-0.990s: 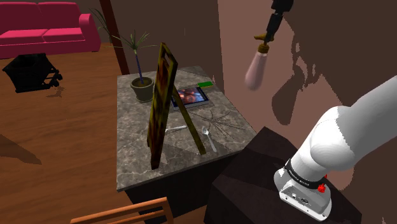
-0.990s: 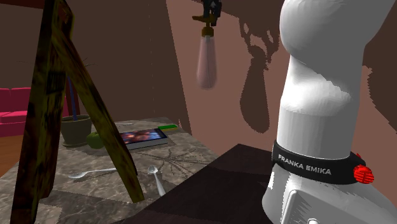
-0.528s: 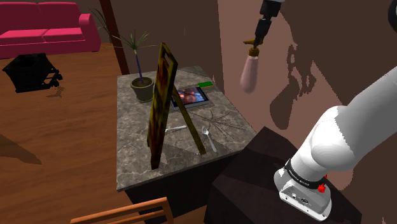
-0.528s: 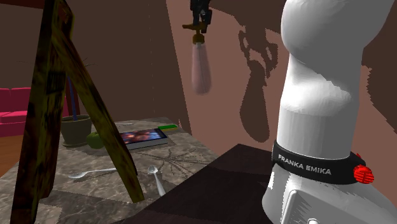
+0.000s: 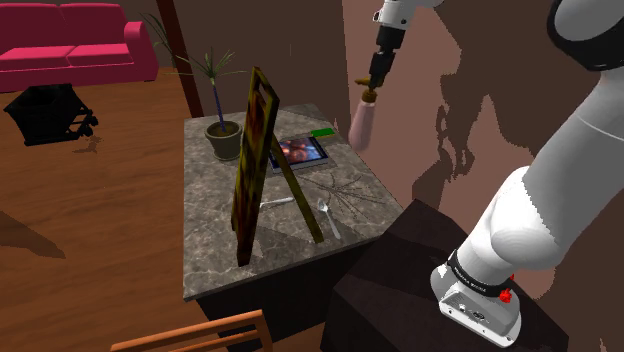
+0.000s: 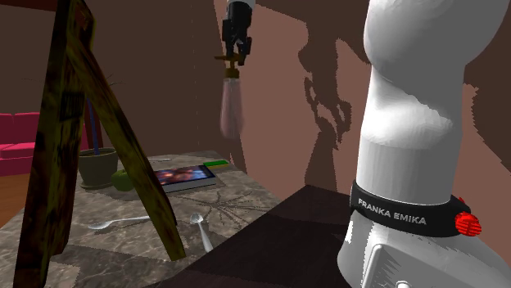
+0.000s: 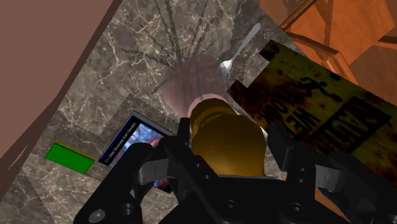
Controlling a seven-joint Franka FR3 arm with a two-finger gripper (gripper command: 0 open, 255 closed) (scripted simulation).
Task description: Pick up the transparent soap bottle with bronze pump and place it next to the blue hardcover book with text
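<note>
Right now my claw is clamped on the bronze pump of the soap bottle; its clear pinkish body hangs below my fingers, high up, off to one side of the blue book.

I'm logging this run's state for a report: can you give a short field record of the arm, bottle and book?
end effector: shut on the pump, raised
held: translucent pinkish soap bottle with bronze pump, hanging in mid-air
target: blue hardcover book with picture cover, flat on grey marble table
near book: small green block
step left: bottle not yet set down
</note>
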